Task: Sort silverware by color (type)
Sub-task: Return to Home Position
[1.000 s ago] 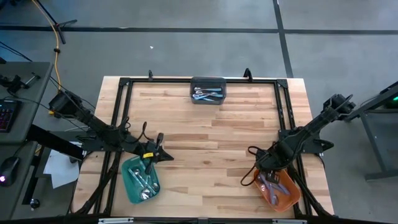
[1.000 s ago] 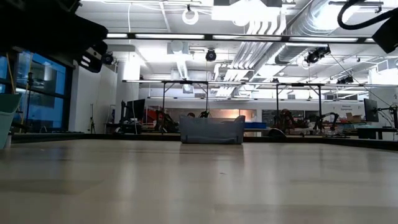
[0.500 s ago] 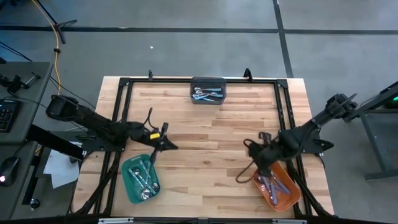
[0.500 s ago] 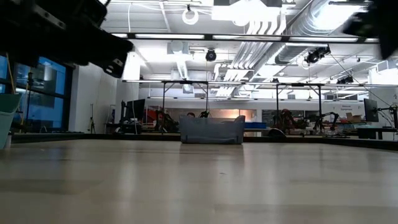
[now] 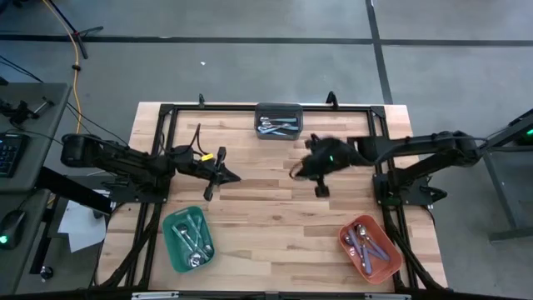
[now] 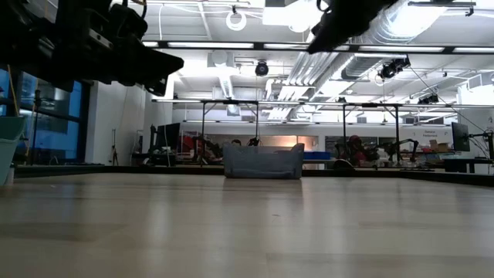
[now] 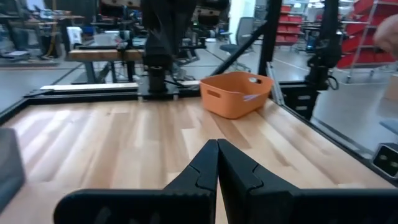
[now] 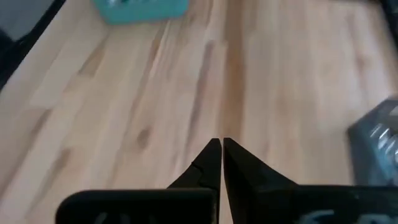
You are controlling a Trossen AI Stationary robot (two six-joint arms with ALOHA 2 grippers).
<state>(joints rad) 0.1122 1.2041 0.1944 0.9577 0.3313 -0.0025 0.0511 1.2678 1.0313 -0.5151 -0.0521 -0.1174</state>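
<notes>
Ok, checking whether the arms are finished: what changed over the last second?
The left end effector drew away from the green bin toward the middle; the right end effector swung from over the orange bin to the middle, near the grey bin. Both are shut and empty; nothing was grasped or released. The bins and their spoons stayed put.

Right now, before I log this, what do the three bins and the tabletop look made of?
Orange bin: likely moulded plastic, matte, one even colour, with a cut-out handle slot.
Green bin: seemingly the same kind of plastic, with a smooth rounded rim.
Dark grey bin: probably plastic too, with a dull flat wall.
Table: light wood planks, with visible grain and board joints and a faint sheen.
</notes>
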